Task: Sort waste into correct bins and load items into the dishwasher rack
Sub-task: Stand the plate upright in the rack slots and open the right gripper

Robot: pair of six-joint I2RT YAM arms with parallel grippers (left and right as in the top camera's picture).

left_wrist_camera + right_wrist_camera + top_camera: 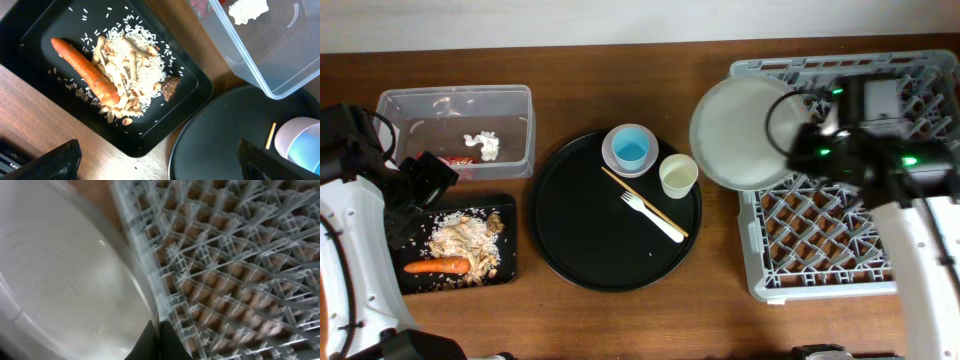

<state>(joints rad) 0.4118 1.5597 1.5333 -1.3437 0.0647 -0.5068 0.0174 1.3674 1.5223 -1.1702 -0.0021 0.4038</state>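
A kitchen-style robot test bench: wooden table (620, 320), grey dishwasher rack (820, 250), black food-scrap tray (506, 262).

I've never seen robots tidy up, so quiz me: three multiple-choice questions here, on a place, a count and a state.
1. Where does the carrot lie? A. inside a cup B. in the shallow black tray C. in a gripper's grasp
2. How many cups are on the round black tray? A. one B. four C. two
3. The right gripper is: A. shut on the whitish plate B. wide open, empty C. holding a cup
Answers: B, it lies beside the rice; C, a light-blue cup and a white cup; A, it pinches the plate's rim.
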